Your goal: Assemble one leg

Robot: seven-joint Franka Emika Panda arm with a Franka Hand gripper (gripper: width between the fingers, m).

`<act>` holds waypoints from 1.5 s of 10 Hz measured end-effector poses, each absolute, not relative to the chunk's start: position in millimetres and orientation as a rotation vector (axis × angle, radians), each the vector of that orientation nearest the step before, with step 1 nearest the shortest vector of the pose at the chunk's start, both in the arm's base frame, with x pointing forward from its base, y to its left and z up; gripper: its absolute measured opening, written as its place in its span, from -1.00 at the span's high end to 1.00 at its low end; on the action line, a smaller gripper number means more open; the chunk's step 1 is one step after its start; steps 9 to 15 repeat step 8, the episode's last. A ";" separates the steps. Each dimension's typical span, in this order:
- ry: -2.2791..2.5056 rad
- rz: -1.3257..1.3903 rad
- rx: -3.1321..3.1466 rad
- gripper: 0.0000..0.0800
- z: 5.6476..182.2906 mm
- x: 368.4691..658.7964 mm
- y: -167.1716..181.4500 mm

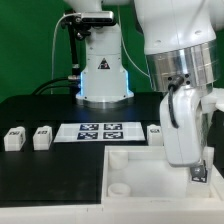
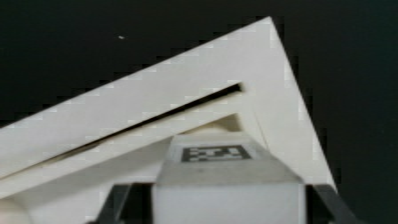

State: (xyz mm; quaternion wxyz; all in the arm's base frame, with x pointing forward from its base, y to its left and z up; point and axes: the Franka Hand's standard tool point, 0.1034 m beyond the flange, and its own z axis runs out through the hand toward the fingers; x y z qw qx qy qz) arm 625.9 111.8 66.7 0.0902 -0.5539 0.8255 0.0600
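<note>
I've got the gripper (image 2: 214,200) closed on the leg (image 2: 217,172), which stands in the white panel (image 1: 150,172) at its corner w/ the slot; insertion step imo, next is opening to let go of the leg.

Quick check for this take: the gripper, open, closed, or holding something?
Gripper: closed on a leg, tag face toward the wrist camera, held upright in a corner of the white panel.

A robotics lab. A white robot arm base (image 1: 104,70) stands behind the flat white tag-covered marker board (image 1: 100,132). Both sit on a black table (image 1: 40,165).
</note>
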 end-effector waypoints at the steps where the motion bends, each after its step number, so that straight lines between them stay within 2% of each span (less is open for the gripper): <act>1: 2.451 0.178 -1.651 -0.21 66.5 625.8 112.5; 2: 2.420 0.177 -1.695 -0.21 67.6 624.0 117.3; 3: 2.405 0.181 -1.711 -0.52 73.4 619.9 122.3; 4: 2.399 0.183 -1.711 -0.59 82.0 616.5 123.7; 6: 2.376 0.176 -1.710 -0.62 101.8 613.4 124.5; 15: 2.376 0.178 -1.719 -0.62 97.3 612.4 124.4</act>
